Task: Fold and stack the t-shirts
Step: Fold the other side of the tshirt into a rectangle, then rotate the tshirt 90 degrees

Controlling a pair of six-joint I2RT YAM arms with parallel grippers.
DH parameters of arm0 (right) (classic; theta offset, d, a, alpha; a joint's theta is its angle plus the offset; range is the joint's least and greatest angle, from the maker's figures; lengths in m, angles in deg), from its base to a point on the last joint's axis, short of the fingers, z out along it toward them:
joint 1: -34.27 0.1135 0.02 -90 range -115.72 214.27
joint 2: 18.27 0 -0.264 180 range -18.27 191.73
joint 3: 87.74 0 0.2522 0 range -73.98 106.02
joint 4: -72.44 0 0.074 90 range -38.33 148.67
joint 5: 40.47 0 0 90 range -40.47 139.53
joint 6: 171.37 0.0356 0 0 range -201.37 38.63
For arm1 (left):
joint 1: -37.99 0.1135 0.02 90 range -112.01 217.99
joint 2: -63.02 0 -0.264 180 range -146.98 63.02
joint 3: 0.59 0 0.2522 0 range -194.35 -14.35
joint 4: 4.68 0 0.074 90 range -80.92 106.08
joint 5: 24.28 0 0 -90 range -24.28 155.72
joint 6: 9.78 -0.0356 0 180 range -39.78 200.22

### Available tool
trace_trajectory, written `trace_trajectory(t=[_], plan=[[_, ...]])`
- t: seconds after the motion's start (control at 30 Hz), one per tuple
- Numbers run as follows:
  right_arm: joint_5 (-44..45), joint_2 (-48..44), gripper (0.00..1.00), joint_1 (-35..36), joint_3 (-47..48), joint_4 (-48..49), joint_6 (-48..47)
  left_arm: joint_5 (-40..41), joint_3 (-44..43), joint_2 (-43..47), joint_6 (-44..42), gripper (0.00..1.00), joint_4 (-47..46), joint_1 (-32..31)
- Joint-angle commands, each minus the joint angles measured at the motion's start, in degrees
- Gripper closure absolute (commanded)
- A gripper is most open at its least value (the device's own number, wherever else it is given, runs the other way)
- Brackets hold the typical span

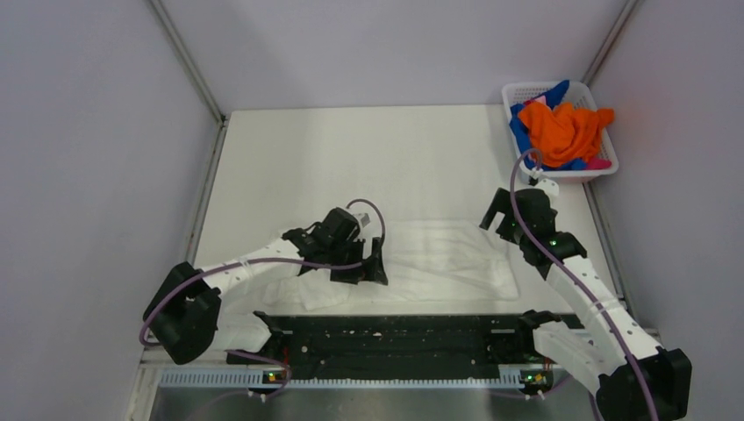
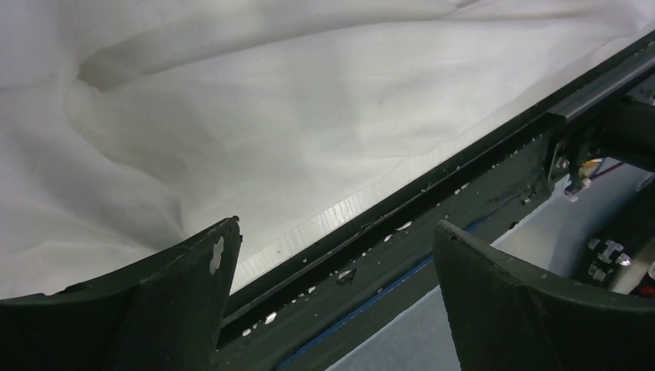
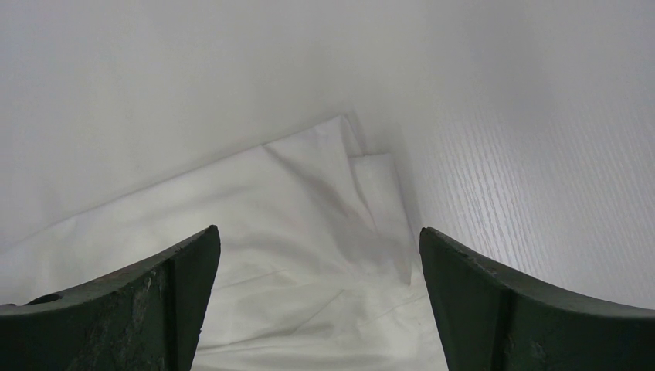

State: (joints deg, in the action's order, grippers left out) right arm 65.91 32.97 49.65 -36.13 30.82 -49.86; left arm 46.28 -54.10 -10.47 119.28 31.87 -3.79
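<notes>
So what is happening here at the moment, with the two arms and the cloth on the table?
A white t-shirt lies spread on the near part of the table. The left gripper hovers at its left part and the right gripper at its right edge, both open and holding nothing. An orange shirt and a blue shirt sit crumpled in the white basket at the far right corner.

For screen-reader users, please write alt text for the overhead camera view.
A white t-shirt lies spread on a white table between two robot arms, the left fingers open over its left part and the right fingers open at its right edge. A white basket in the far right corner holds orange, blue and pink shirts.
</notes>
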Motion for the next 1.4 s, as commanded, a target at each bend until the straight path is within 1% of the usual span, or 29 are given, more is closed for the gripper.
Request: trace_trajectory(t=[0.0,0.1,0.2,0.3,0.37,0.4,0.5,0.6,0.67,0.83,0.93,1.07,1.13,1.23,1.37], plan=[[0.16,-1.44,0.01,0.59,-0.58,1.11,-0.80,10.19,-5.53,-0.37,0.41,0.02,3.50,-0.58],[0.06,-1.38,0.01,0.59,-0.63,1.09,-0.80,21.95,-8.56,0.71,1.09,0.02,10.87,-0.50],[0.06,-1.45,0.01,0.55,-0.75,1.10,-0.84,31.60,-10.09,3.33,2.44,0.01,15.72,-0.16],[0.20,-1.39,0.01,0.57,-0.76,1.09,-0.99,36.08,-9.07,6.47,3.41,0.01,17.74,3.61],[0.19,-1.34,0.01,0.61,-0.74,1.14,-0.92,35.70,-7.17,8.37,3.53,0.01,16.71,8.57],[0.16,-1.39,0.01,0.62,-0.75,1.21,-0.95,33.97,-5.80,9.32,3.02,0.01,14.61,11.68],[-0.39,-1.18,0.01,0.55,-0.82,1.51,-1.23,26.53,0.06,10.68,1.93,0.01,4.78,18.63],[-1.47,-0.61,0.01,0.56,-1.13,2.28,-2.02,22.72,3.00,8.23,2.16,0.01,-6.77,21.15],[-2.67,-0.14,0.01,0.62,-1.43,2.85,-2.55,21.60,2.25,4.12,2.34,0.01,-9.48,22.84],[-7.40,1.00,0.01,0.61,-2.27,5.10,-4.60,23.21,-1.98,-6.22,1.42,0.01,-12.88,28.56],[-10.93,2.49,0.01,0.56,-3.29,7.50,-5.10,22.11,-5.29,-11.00,1.39,0.01,-12.48,31.73],[-14.42,5.29,0.01,0.62,-4.29,10.47,-4.53,23.22,-12.76,-17.46,-0.69,0.01,-7.23,32.70],[-15.23,6.89,0.01,0.80,-4.22,11.12,-4.47,23.33,-14.91,-19.69,-1.70,0.01,-5.42,32.73],[-15.34,8.84,0.01,2.14,-3.80,12.39,-4.65,23.04,-17.59,-21.73,-3.57,0.01,-5.79,32.98],[-15.06,11.37,0.01,6.23,-2.43,14.08,-6.00,21.13,-25.23,-25.21,-6.20,0.01,-6.24,33.08]])
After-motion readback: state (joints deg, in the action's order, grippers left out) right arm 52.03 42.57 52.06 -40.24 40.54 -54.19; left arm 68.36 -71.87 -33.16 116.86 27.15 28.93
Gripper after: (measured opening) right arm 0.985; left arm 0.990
